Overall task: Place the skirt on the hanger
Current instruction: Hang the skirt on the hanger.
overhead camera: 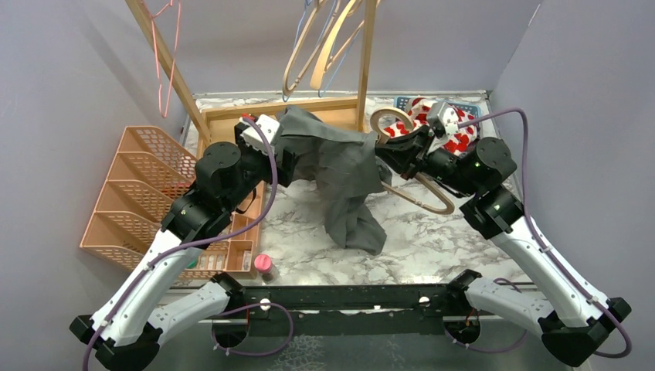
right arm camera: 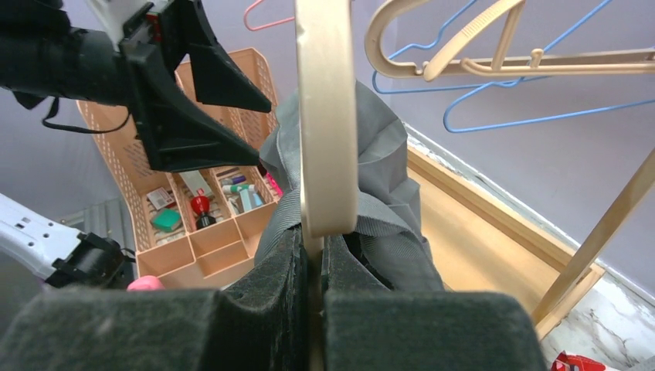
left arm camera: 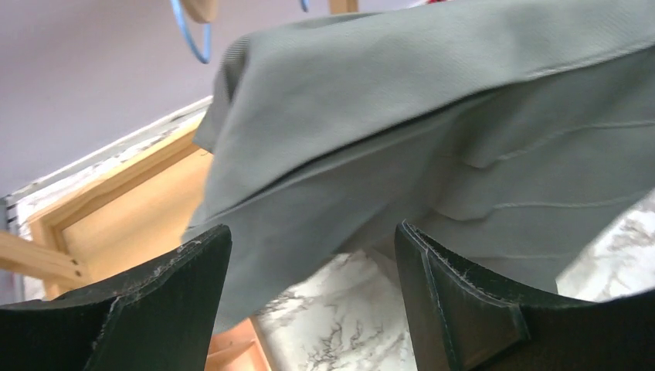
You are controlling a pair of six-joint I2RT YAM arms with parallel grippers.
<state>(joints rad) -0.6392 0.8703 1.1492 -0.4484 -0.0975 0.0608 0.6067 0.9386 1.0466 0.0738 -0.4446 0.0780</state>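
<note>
A grey skirt (overhead camera: pixel 340 174) hung draped over a beige hanger (right arm camera: pixel 326 116), held up in the air above the middle of the bench, its lower folds trailing down toward the marble-patterned top. Whether the hem touched the surface could not be told.

The right arm (overhead camera: pixel 494 201) had its jaws closed tight on the hanger, with skirt fabric bunched just beyond them. The left arm (overhead camera: pixel 216 185) had its jaws spread wide and gripping nothing. They stood just beside the skirt's left edge, with no gap showing between them and the cloth.

The skirt looked already laid over the hanger, so the step in hand seemed to be settling it there. The next move probably called for a careful pinch on the loose left edge to even the cloth out, with the hanger held level so nothing slid off.

The bench (overhead camera: pixel 432 247) was white marble-patterned with grey veins. At its far side stood a wooden rack (overhead camera: pixel 363 69) carrying spare hangers (overhead camera: pixel 317 46), with a pink wire hanger (overhead camera: pixel 166 54) further left. A peach plastic organiser (overhead camera: pixel 127 193) sat at the left, a small pink-capped bottle (overhead camera: pixel 264 267) near it. A red-and-white patterned cloth (overhead camera: pixel 456 139) lay behind the right wrist. Plain lilac-grey walls (overhead camera: pixel 69 77) closed in the space.
</note>
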